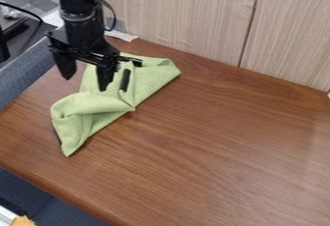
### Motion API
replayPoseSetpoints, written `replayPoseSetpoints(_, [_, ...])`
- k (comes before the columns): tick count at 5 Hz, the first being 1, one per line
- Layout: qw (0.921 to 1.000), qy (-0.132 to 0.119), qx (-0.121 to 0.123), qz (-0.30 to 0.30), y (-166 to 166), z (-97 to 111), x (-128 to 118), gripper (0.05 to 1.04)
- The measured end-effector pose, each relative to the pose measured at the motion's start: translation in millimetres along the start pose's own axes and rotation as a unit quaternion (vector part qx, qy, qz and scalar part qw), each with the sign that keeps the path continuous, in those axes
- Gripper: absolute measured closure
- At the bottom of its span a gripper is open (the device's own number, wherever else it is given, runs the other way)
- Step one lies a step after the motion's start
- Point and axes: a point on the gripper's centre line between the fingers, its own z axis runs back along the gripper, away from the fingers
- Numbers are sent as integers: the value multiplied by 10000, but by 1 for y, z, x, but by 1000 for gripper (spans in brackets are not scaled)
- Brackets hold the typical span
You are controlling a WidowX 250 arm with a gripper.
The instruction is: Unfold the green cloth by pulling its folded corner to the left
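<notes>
- At 10 o'clock on the wood table (226,148), the claw (85,84) hangs over the green cloth (97,103); fingers spread w/ a gap btwn, nothing gripped;
- Cloth bunched & folded, approx 9 to 10 o'clock; one corner points to 7, other end to 2;
- Dark strip (125,80) over cloth, poss. part of the claw, hard to tell;
- Wall panel (187,17) at 12 to 2; sink (29,0) near 10:30

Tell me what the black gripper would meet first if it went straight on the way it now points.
The gripper points down, so it would probably meet the green cloth first. Its height is hard to judge, and one finger may come down on the wooden tabletop instead.
</notes>
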Motion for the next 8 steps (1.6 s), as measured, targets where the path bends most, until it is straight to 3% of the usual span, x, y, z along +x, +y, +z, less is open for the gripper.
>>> replayPoseSetpoints(2, [9984,-100,-444,-325,-16,-31,37,84])
replayPoseSetpoints(3, [9969,-103,-645,-429,-24,-46,47,134])
replayPoseSetpoints(4, [9968,68,-629,-483,-30,-59,47,309])
replayPoseSetpoints(6, [9976,157,-495,-461,-30,-62,48,864])
replayPoseSetpoints(7, [9977,160,-484,-449,-29,-62,48,1000])
replayPoseSetpoints(8, [9975,150,-489,-482,-29,-62,48,1029])
